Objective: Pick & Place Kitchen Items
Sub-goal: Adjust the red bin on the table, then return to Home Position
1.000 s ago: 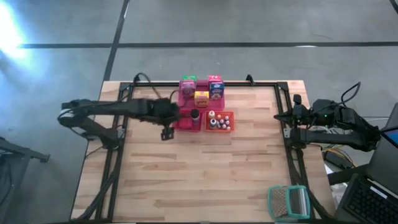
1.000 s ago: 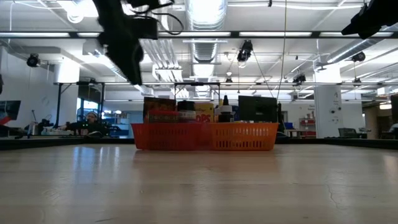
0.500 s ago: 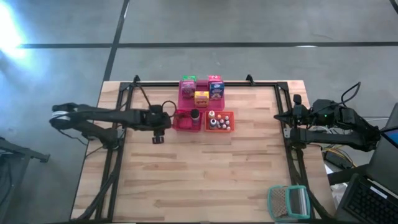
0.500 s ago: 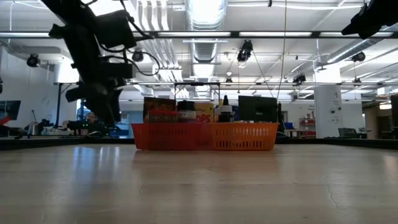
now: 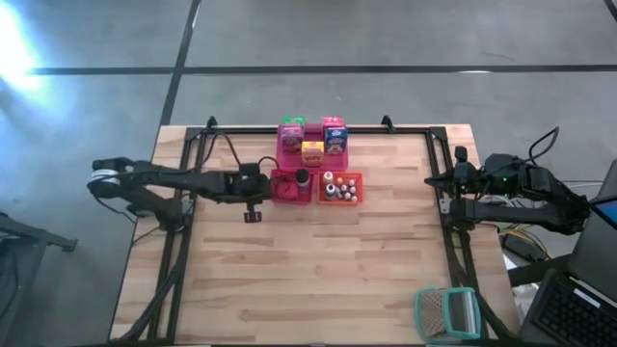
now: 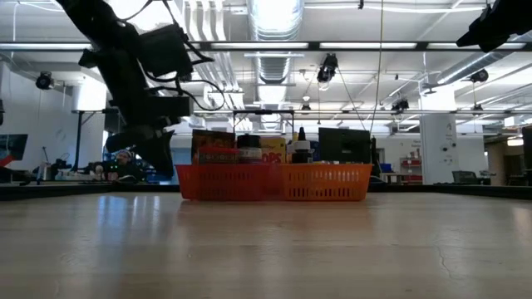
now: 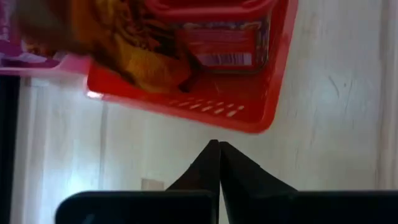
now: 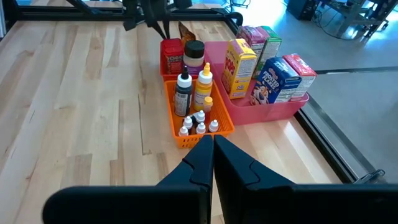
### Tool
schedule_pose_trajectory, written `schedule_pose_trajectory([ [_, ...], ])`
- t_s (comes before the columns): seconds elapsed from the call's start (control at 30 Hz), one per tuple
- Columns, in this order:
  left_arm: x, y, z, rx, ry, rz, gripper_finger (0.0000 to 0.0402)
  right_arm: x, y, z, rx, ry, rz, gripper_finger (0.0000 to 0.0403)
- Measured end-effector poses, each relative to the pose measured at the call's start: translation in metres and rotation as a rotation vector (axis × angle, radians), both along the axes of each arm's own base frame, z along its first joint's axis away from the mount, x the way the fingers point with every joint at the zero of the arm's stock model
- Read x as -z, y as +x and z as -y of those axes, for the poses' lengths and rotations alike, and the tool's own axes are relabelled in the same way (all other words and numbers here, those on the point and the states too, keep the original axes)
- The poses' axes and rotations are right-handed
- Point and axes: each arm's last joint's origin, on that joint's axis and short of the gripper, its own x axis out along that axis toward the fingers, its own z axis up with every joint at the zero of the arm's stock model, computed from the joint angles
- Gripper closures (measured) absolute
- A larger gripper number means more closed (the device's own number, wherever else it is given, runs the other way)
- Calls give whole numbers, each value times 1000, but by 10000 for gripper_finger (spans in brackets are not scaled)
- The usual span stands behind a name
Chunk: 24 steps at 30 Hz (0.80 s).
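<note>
Your kitchen items sit in three trays near the table's far edge. The pink tray [image 8: 273, 109] holds the cartons: a yellow carton [image 8: 240, 67], a green one [image 8: 268, 38], a blue carton [image 8: 278, 79] and a pink carton [image 8: 301, 70]. The orange tray [image 8: 199, 134] carries dark and yellow squeeze bottles [image 8: 194, 92] with tiny white-capped ones in front. The red tray [image 5: 290, 186] holds a red packet and a dark-lidded jar [image 8: 193, 55].

Your left gripper [image 5: 253, 214] hangs just beside the red tray, on its left side, fingers pressed together on nothing. Your right gripper [image 8: 212, 144] waits at the table's right edge, also pinched closed and empty. A teal-framed mesh thing [image 5: 447, 312] lies at the near right corner, well apart from everything.

The low view shows the red and orange tray fronts [image 6: 274, 183], with the left arm beside them. The right wrist view alone shows the carton faces clearly. The left wrist view shows the red tray's corner [image 7: 255, 118] beyond the closed fingertips, apart from them.
</note>
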Motion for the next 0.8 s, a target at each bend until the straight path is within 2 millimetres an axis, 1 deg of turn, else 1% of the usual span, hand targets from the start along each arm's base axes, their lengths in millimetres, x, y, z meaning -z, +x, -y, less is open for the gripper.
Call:
schedule_pose_trajectory([
  [0.1,3,6,0,7,-13,3,397,0,0,0,0,0,0,394],
  [0.37,-2,22,-2,29,-48,34,398,0,0,0,0,0,0,394],
  [0.47,-1,22,-2,29,-55,15,399,0,0,0,0,0,0,394],
  [0.53,-2,16,-2,-15,-42,-44,399,0,0,0,1,0,0,394],
  [0.6,-8,7,-2,-82,-18,-82,399,0,0,0,0,0,0,394],
  [0.67,-19,0,0,-127,-16,-47,400,0,0,0,0,0,0,394],
  [0.73,-33,-6,5,-140,-36,57,400,0,0,0,0,0,0,394],
  [0.8,-47,-12,10,-109,-72,205,400,0,0,0,0,0,0,394],
])
